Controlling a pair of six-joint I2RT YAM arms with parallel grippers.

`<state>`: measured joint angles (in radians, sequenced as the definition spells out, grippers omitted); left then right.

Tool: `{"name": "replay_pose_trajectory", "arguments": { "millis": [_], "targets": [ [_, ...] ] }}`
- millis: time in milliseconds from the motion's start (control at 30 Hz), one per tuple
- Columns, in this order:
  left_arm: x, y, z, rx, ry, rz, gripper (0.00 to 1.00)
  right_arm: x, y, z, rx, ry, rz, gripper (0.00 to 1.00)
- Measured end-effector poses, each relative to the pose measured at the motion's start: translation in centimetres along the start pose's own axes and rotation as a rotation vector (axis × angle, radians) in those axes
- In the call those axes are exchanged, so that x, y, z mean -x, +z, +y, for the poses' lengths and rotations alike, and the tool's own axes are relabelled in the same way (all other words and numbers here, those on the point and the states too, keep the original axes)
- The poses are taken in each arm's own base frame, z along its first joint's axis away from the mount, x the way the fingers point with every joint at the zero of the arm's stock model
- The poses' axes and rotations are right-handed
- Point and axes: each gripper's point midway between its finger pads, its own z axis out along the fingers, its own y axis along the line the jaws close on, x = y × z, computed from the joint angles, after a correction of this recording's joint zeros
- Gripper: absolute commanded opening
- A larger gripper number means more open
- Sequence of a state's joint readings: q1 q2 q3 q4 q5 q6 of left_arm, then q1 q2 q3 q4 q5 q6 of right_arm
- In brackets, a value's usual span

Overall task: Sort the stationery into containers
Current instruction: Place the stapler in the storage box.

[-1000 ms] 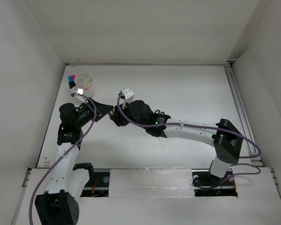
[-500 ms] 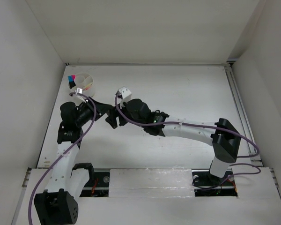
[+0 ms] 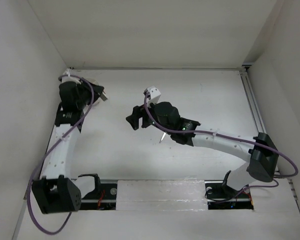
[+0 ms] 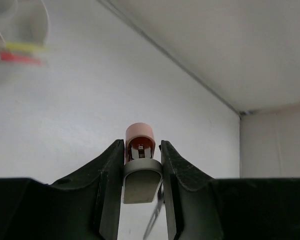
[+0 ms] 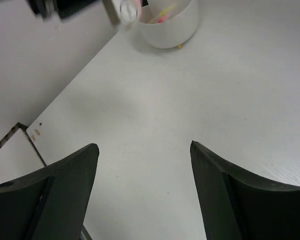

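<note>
White table carried a round white cup near its far left corner. Right gripper gaped wide, holding nothing, mid-table. Left gripper, by the cup, pinched a pink and grey stapler between its fingers.

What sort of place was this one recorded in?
Most likely a lab robot cell, not a home or office: a bare white table boxed in by plain white walls, a left arm and right arm bolted at its near edge, and only a white cup of stationery as props.
</note>
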<state>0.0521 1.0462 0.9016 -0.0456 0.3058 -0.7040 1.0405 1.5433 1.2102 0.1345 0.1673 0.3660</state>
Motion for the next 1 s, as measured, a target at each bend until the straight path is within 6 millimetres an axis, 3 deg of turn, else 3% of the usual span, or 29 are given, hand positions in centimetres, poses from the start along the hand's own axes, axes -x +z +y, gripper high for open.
{"name": "replay_pose_trajectory", "arguments": {
  "millis": [167,267,367,467,600,767,1000],
  "targets": [
    [9.5,5.1,-1.4,0.163,0.036,-0.167,0.0,-0.2,-1.4,-0.9,-0.031,0.0,0.0,0.8],
    [14.1,8.9,-1.8,0.234,0.077,-0.237,0.0,-0.8,-2.5,-1.5,-0.044,0.006,0.008,0.8],
    [16.0,12.5,-0.8,0.295,0.143,-0.242,0.0,-1.4,-3.4,-1.9,-0.051,0.017,0.019,0.8],
    [15.9,15.7,0.8,0.335,0.22,-0.197,0.0,-2.3,-4.1,-2.2,-0.053,0.024,0.036,0.8],
    [13.9,18.3,3.9,0.386,0.308,-0.109,0.0,-3.9,-4.7,-2.3,-0.034,0.029,0.074,0.8],
    [12.3,19.7,5.9,0.401,0.375,-0.044,0.0,-6.7,-5.4,-2.4,-0.001,0.034,0.142,0.8],
    [10.7,20.3,8.1,0.424,0.408,-0.022,0.0,-8.0,-5.7,-1.6,0.039,0.035,0.178,0.8]
  ]
}}
